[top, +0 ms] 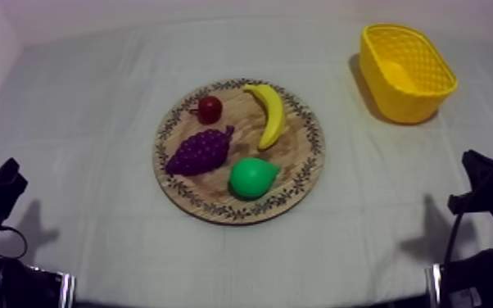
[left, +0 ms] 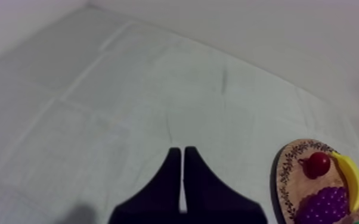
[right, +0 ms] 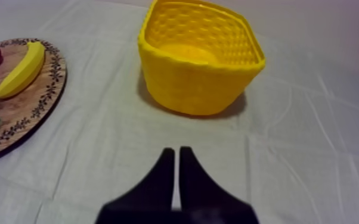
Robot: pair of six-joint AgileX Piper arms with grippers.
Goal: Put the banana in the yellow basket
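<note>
A yellow banana (top: 270, 113) lies on the far right part of the round wooden board (top: 300, 175), beside a small red fruit (top: 210, 108), purple grapes (top: 201, 151) and a green pear (top: 252, 177). The yellow basket (top: 405, 72) stands at the back right, with nothing in it. My left gripper (top: 2, 182) rests low at the left, my right gripper (top: 481, 174) low at the right, both far from the board. My left gripper (left: 182, 151) is shut as a narrow wedge over bare cloth, the banana (left: 352, 179) off to its side. My right gripper (right: 176, 152) is likewise shut, short of the basket (right: 200, 56), with the banana (right: 21, 70) well off to its left.
Grey-white cloth covers the table, with open room between the board and the basket and all round the board. The board (right: 33, 107) lies to one side of my right gripper. A pale wall runs along the far edge.
</note>
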